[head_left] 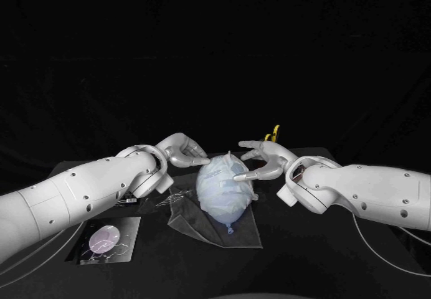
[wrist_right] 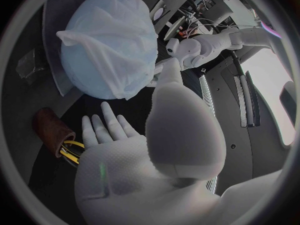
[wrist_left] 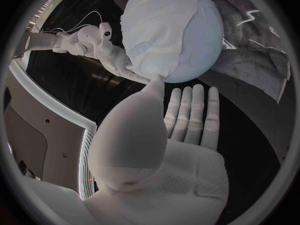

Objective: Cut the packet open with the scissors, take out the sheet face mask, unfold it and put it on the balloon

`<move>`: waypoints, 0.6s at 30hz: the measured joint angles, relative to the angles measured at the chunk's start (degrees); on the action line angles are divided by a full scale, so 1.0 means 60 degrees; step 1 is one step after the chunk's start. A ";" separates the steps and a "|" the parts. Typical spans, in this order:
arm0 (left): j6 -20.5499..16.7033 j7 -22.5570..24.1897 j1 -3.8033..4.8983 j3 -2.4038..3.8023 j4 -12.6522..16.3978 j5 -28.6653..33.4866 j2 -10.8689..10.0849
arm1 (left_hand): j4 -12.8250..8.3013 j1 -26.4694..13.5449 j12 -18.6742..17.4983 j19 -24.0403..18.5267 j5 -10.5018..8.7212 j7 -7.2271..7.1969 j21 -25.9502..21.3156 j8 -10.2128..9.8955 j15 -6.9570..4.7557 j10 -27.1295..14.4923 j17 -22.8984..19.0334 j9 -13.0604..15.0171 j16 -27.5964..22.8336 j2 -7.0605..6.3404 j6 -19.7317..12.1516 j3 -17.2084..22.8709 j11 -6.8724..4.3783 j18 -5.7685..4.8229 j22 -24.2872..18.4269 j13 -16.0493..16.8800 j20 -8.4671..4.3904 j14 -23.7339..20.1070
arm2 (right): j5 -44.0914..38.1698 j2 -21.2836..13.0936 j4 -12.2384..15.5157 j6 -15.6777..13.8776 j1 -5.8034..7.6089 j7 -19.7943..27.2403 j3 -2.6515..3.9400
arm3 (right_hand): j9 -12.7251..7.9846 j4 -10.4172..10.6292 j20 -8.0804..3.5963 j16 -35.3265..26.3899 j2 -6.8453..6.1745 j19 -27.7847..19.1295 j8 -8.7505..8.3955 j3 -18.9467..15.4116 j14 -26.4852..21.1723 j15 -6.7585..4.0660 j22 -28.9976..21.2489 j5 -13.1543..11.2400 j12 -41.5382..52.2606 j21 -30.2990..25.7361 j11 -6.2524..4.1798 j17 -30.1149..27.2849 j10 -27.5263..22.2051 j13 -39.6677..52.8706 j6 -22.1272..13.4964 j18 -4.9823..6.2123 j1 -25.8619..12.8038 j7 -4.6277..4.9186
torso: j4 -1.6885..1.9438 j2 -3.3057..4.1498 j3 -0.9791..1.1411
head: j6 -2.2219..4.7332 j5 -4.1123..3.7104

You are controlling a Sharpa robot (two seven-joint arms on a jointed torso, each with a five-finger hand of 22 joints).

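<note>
A pale blue balloon (head_left: 225, 194) lies on a grey mat (head_left: 205, 227) at the table's middle. The white sheet mask (head_left: 218, 177) is draped over its upper part, wrinkled, as the left wrist view (wrist_left: 164, 32) and the right wrist view (wrist_right: 112, 40) show. My left hand (head_left: 184, 151) hovers at the balloon's far left end, its fingers (wrist_left: 190, 112) straight and holding nothing, the thumb tip at the balloon's edge. My right hand (head_left: 260, 161) is at the balloon's right side with the thumb tip at its edge, palm (wrist_right: 134, 155) bare. The cut packet (head_left: 106, 239) lies at the front left.
The scissors with yellow handles (head_left: 272, 132) stand in a brown holder (wrist_right: 51, 127) behind my right hand. Crumpled clear film (head_left: 175, 199) lies by the mat's left edge. The mat (wrist_left: 250, 60) reaches beyond the balloon toward the table's front.
</note>
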 measured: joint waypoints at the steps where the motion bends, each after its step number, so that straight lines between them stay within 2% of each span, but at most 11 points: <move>1: 0.0032 0.0000 0.0000 0.0003 0.0011 -0.0008 -0.0004 | 0.0016 -0.0075 0.0024 0.0000 0.0000 0.0005 0.0000 0.0000 0.0000 0.0000 -0.0013 -0.0010 0.0010 -0.0025 0.0005 -0.0071 0.0000 0.0000 -0.0012 -0.0010 0.0000 0.0000 | -0.0001 0.0010 -0.0009 0.0030 -0.0003 -0.0008 0.0000 | 0.0000 0.0000 0.0034 -0.0021 -0.0038 -0.0034 0.0000 0.0000 -0.0054 0.0016 -0.0019 0.0000 0.0000 0.0000 0.0025 -0.0007 -0.0025 0.0000 0.0000 0.0001 -0.0038 0.0000 | 0.0000 0.0003 0.0000 | -0.0001 -0.0003; 5: 0.0129 0.0000 0.0000 0.0007 0.0073 -0.0015 -0.0046 | 0.0016 -0.0638 0.0082 -0.0037 0.0000 0.0036 -0.0147 0.0000 0.0017 -0.0036 -0.0091 -0.0073 0.0058 0.0114 0.0038 -0.0516 0.0036 -0.0001 -0.0098 -0.0060 0.0037 -0.0088 | -0.0001 0.0049 -0.0039 0.0109 -0.0013 -0.0032 0.0002 | -0.0006 0.0005 0.0016 -0.0036 -0.0095 -0.0084 0.0000 -0.0056 -0.0139 0.0030 -0.0072 0.0000 0.0000 0.0000 0.0044 -0.0037 -0.0113 0.0000 -0.0043 0.0000 -0.0107 -0.0008 | 0.0005 0.0011 0.0000 | -0.0005 -0.0007; 8: 0.0173 0.0015 0.0000 0.0012 0.0132 0.0000 -0.0097 | 0.0018 -0.0768 0.0090 -0.0037 0.0000 0.0036 -0.0148 0.0000 0.0017 -0.0036 -0.0124 -0.0103 0.0095 0.0244 0.0038 -0.0723 0.0036 -0.0001 -0.0128 -0.0078 0.0036 -0.0088 | -0.0001 0.0084 -0.0058 0.0150 -0.0017 -0.0050 0.0002 | -0.0011 0.0014 0.0034 -0.0036 -0.0047 -0.0102 0.0000 -0.0065 -0.0206 0.0032 -0.0078 0.0000 0.0000 0.0000 0.0043 -0.0055 -0.0183 0.0000 -0.0066 -0.0001 -0.0206 -0.0004 | 0.0005 0.0019 -0.0001 | -0.0010 -0.0007; 12: 0.0211 0.0045 0.0000 0.0020 0.0223 0.0052 -0.0164 | 0.0029 -0.0909 0.0138 -0.0036 0.0000 0.0036 -0.0189 0.0000 0.0017 -0.0036 -0.0161 -0.0135 0.0140 0.0381 0.0037 -0.0924 0.0036 -0.0001 -0.0159 -0.0102 0.0035 -0.0088 | -0.0012 0.0136 -0.0112 0.0189 -0.0019 -0.0093 0.0003 | -0.0011 0.0014 0.0017 -0.0073 -0.0096 -0.0152 0.0000 -0.0065 -0.0532 0.0055 -0.0104 0.0037 -0.0075 0.0000 0.0048 -0.0149 -0.0483 -0.0020 -0.0132 -0.0001 -0.0282 -0.0007 | 0.0005 0.0034 -0.0004 | -0.0026 -0.0008; 18: 0.0282 0.0081 0.0000 0.0035 0.0315 0.0146 -0.0218 | 0.0015 -0.0941 0.0139 -0.0036 0.0000 0.0035 -0.0227 0.0000 0.0018 -0.0104 -0.0186 -0.0157 0.0140 0.0344 0.0037 -0.1044 0.0035 -0.0001 -0.0181 -0.0122 0.0034 -0.0156 | -0.0133 0.0203 -0.0193 0.0264 -0.0024 -0.0202 0.0003 | -0.0047 -0.0012 0.0048 -0.0111 -0.0136 -0.0190 0.0000 -0.0091 -0.0896 0.0101 -0.0154 0.0037 -0.0222 0.0000 0.0106 -0.0261 -0.0940 -0.0051 -0.0241 -0.0003 -0.0322 -0.0015 | 0.0016 0.0055 -0.0010 | -0.0042 -0.0027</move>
